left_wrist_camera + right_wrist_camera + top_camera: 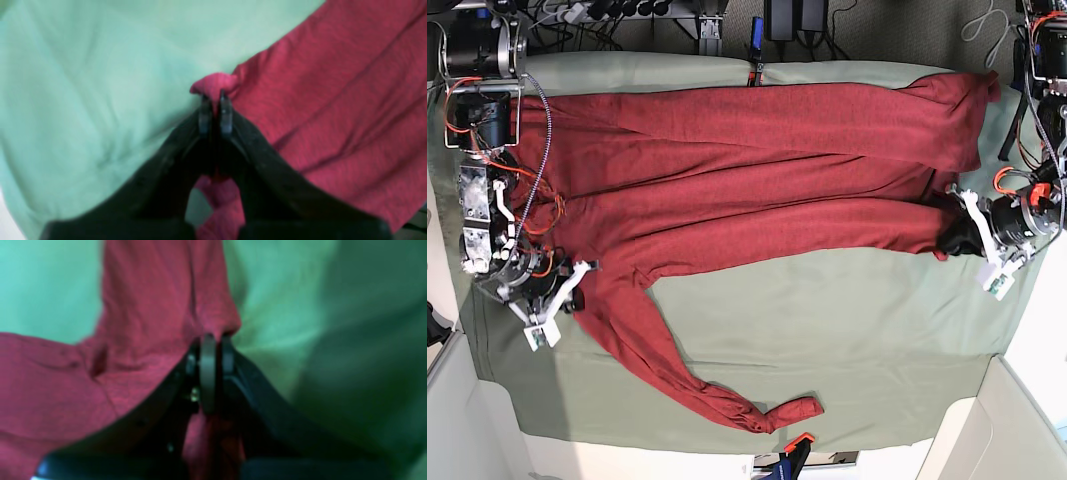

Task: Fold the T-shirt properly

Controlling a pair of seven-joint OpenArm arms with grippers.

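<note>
Left hand (pixel 215 100) pinched shut on T-shirt (pixel 757 170) edge; right hand (pixel 213 340) likewise clamped on red fabric, spread over green tabletop (pixel 847 330) cloth

base: overhead, looks straight down on whole counter (pixel 847 330), far | left wrist: behind left claw (pixel 215 96), close, blurred | right wrist: behind right claw (pixel 213 340), close, blurred | shared: T-shirt (pixel 757 170) on green cloth (pixel 827 300), in all three
</note>
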